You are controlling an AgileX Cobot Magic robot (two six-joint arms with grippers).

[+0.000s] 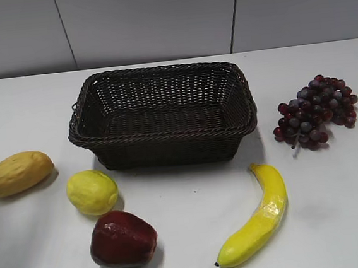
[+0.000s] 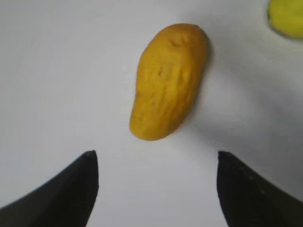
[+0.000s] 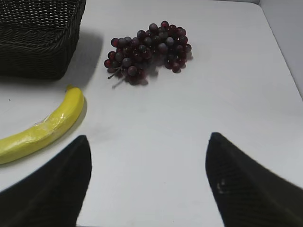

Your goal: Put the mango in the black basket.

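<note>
- The mango [image 2: 168, 82] is lying on the table [image 1: 338, 207] at the far left, apart from the black basket [image 1: 165, 136].
- The left tool [image 2: 156, 189] is being held wide above it, seemingly for a grasp.
- The right tool [image 3: 147, 184] is being held wide, gripping nothing.

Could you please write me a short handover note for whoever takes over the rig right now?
Left pincer: open, empty, above the table with the mango just ahead of its fingertips.
Right pincer: open, empty, over bare table near the banana and grapes.
Mango lies on the table at far left, outside the black basket, beside the lemon.
Done: nothing placed; the basket is empty.
Left: grasp the mango, carry it to the basket, release.
</note>
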